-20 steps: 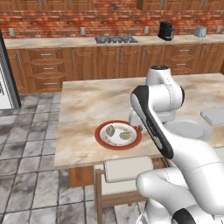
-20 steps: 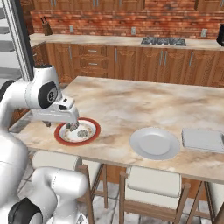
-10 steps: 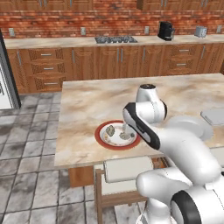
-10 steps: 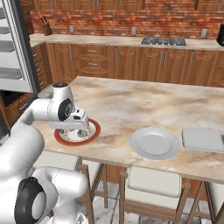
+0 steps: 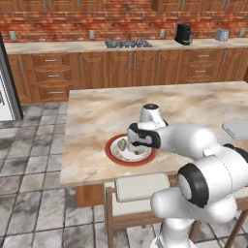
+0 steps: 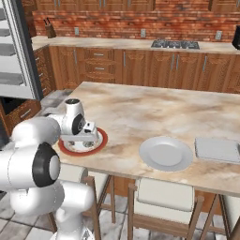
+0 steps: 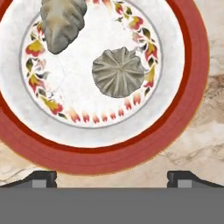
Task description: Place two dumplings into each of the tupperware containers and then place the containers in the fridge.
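Observation:
A round red-rimmed plate [image 7: 183,109] with a flowered white centre lies under my hand. Two dumplings rest on it: a round pleated grey one [image 7: 118,72] near the middle and a lumpy beige-grey one [image 7: 61,22] at the upper left. My gripper [image 7: 111,178] hovers just above the plate's near rim, open, its fingertips [image 7: 41,177] far apart with nothing between them. From the base, the hand [image 5: 140,137] sits low over the plate [image 5: 112,154], where one dumpling [image 5: 122,144] peeks out. A pale grey tupperware container [image 6: 218,149] lies far right on the island. The fridge [image 6: 18,51] stands open at the left.
A round pale grey plate [image 6: 165,153] lies between the red-rimmed plate [image 6: 101,140] and the container [image 5: 237,128]. Stools [image 6: 164,192] stand along the island's near edge. My own arm [image 5: 193,140] stretches across the island's front. Cabinets and a stove line the back wall.
The hand has shifted slightly from the red-rimmed plate's edge to just over the plate. The plate and the container have stayed put.

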### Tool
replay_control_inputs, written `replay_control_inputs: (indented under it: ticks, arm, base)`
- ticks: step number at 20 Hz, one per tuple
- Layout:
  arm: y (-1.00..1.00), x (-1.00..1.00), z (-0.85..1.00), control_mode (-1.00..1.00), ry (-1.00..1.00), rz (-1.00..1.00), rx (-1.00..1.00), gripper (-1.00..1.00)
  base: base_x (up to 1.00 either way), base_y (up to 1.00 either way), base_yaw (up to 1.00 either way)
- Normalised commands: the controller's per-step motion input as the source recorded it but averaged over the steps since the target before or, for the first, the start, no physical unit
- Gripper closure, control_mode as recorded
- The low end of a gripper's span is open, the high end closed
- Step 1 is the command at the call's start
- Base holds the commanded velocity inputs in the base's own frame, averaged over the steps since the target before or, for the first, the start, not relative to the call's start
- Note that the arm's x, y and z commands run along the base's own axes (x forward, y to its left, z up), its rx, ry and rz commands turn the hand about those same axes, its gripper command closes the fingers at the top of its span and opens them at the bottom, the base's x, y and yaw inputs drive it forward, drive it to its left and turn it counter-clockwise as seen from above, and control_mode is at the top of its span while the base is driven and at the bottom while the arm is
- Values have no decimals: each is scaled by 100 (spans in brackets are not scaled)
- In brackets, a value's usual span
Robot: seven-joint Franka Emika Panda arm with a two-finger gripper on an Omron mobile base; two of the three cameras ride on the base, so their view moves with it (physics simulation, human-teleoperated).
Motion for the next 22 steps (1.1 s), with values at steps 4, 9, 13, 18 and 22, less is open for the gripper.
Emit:
replay_control_inputs:
  ticks: [4, 9, 13, 18, 22]
  arm:
    - [0, 48, -27, -100, 5, 0, 0, -100]
    - [0, 48, -31, -100, 4, 0, 0, -100]
    - [0, 33, -33, -100, 2, 1, 0, -100]
    - [0, 29, -40, -100, 0, 1, 0, -100]
    - [0, 25, -26, -100, 0, 0, 0, -100]
  base:
    - [0, 0, 0]
    - [0, 0, 0]
    - [0, 0, 0]
    - [0, 0, 0]
    - [0, 0, 0]
